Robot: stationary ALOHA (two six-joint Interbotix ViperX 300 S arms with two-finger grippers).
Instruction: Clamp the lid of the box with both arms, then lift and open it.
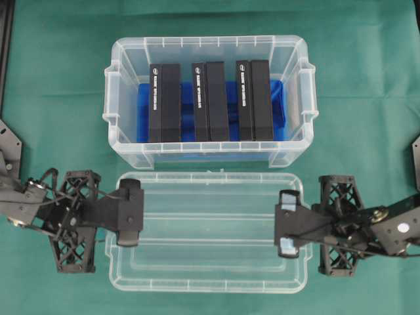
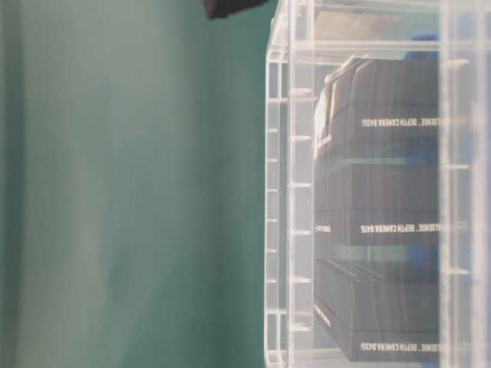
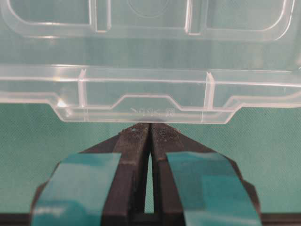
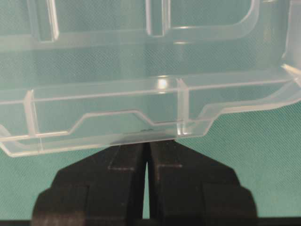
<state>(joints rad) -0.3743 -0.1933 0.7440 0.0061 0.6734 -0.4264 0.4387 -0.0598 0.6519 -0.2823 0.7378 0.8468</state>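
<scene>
Lid (image 1: 207, 233) and box (image 1: 209, 98) are seen apart in the overhead view, the lid held a little above the green cloth (image 1: 59, 85) just in front of the uncovered box, a thin strip of cloth between them. Bare cloth is left on all sides of both. Clear ribbed plastic is shown, and black blocks (image 1: 210, 102) over a blue bottom inside the box. The left gripper (image 1: 131, 212) is laid over the lid's left end, the right gripper (image 1: 289, 223) over its right end.

At table level, the box wall (image 2: 288, 199) and stacked blocks (image 2: 391, 230) are seen, blurred.

From the left wrist, teal-taped fingers (image 3: 136, 141) are pressed together, their tips at the lid's edge tab (image 3: 146, 110).

From the right wrist, the fingers (image 4: 129, 155) are likewise closed, tips against the lid's rim (image 4: 127, 127). The plastic is not actually pinched between the fingers of either gripper.
</scene>
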